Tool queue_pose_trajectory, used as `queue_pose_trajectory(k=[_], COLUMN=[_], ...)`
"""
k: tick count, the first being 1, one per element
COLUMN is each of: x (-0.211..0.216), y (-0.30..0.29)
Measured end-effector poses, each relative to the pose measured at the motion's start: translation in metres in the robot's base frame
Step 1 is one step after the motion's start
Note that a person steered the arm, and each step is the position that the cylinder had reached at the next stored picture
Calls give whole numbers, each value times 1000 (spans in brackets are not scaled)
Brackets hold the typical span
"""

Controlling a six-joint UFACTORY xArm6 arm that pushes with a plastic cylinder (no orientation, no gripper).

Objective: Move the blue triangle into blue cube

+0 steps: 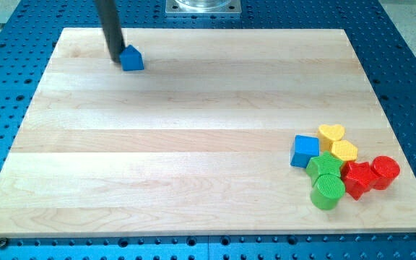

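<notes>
camera view: single view, wooden board [193, 144] on blue perforated table [6, 87]
my tip: [115, 58] lower end of dark rod, on the board near the view's top left
pincer state: none fitted, plain rod only, so no open/closed state to report
blue triangle: [131, 58] view's top left, just to the view's right of my tip, touching or nearly touching, can't tell which
blue cube: [305, 151] view's lower right, at the left edge of a block cluster
cluster: yellow heart [331, 133] above-right of the cube, yellow block [344, 151] to its right, shape unclear; green block [324, 165] and green cylinder [328, 192] below; red block [357, 178] and red cylinder [385, 172] furthest right
key relation: triangle and cube are well apart; cube lies toward the view's right and bottom from the triangle, long diagonal across bare board
tip vs push line: tip sits on the triangle's left, slightly too level; judged it needs to be a bit more toward the view's top-left of the triangle to drive it down-right
risk: off-centre contact may spin the triangle off line; overshoot would disturb yellow and green neighbours
progress: judged early, the triangle is nowhere near the cube yet
</notes>
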State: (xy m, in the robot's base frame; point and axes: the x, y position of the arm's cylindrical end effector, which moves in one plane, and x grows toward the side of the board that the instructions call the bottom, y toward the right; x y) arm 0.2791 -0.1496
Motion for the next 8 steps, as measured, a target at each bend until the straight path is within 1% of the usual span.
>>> queue_pose_trajectory(k=[1, 2, 3, 4, 5, 6, 7, 8], x=[47, 116, 90, 70, 78, 113, 138, 131], y=[58, 104, 85, 106, 180, 228, 224, 190])
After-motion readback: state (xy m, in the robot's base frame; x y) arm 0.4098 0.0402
